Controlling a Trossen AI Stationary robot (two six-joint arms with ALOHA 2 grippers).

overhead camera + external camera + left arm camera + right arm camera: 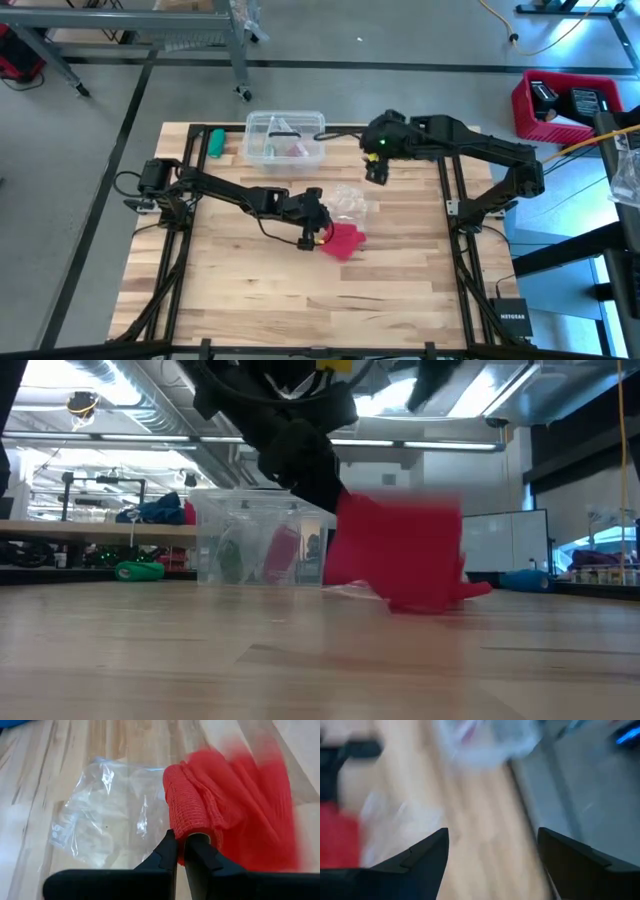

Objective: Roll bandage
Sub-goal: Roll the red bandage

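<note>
left gripper [180, 845] is pinching the rolled end of the bandage [225, 805], jaws nearly together on the fabric; the loose red strip is spreading out beyond the fingertips onto the table [250, 290]. the crumpled plastic wrapper [105, 810] is lying just beside the jaws, apart from the roll. right gripper [492, 855] is hanging wide and empty, well apart, near the clear box [285, 138]. judging this as mid-roll: only one end is wound. next move is calling for turning that end over the slack while keeping the strip flat, maybe with the right gripper pinning the tail.
</note>
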